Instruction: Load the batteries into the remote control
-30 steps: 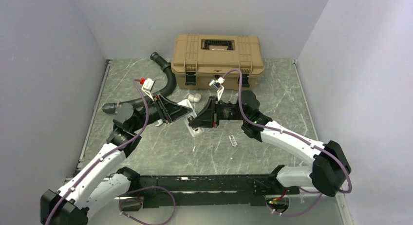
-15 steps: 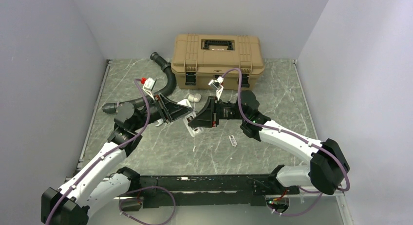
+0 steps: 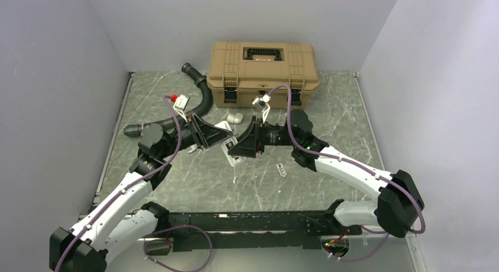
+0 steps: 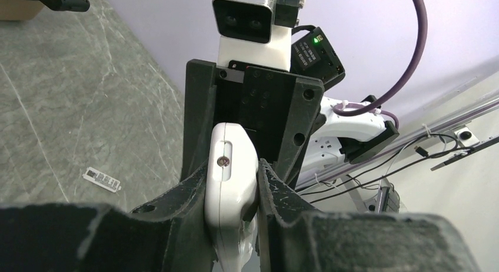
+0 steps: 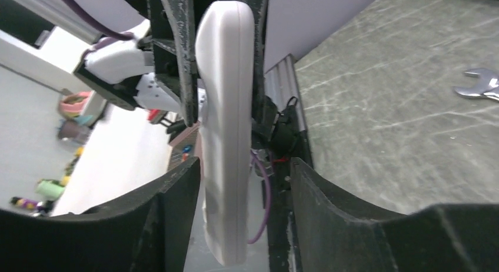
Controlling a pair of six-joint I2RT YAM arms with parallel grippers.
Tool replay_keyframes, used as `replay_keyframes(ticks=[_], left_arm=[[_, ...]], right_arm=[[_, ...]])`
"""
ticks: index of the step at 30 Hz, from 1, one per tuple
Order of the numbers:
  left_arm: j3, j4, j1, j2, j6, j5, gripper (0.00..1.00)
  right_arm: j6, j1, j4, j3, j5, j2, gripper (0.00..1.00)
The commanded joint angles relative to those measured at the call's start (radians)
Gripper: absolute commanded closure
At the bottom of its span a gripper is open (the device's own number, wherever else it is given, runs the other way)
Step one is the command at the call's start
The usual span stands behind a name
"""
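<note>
- Tan toolbox at far centre, lid down; black hose curling off to its left.
- Left gripper clamped tight on remote control, mid-table, off the surface.
- Right gripper spread around the remote's other end, gap showing.
- Stubby white piece just beyond; small tag nearer.
</note>
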Motion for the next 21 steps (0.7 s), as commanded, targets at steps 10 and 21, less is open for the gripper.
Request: replay_keyframes(ticks=[10, 21], left_arm=[[0.023, -0.077, -0.002, -0.046, 0.06, -0.027, 1.0], [0.09, -0.339, -0.003, -0.085, 0.21, -0.154, 1.0]], right_arm=[[-0.231, 0.0, -0.194, 0.071, 0.163, -0.132, 0.36], [-0.265, 0.0, -0.424, 0.172, 0.338, -0.167, 0.55]])
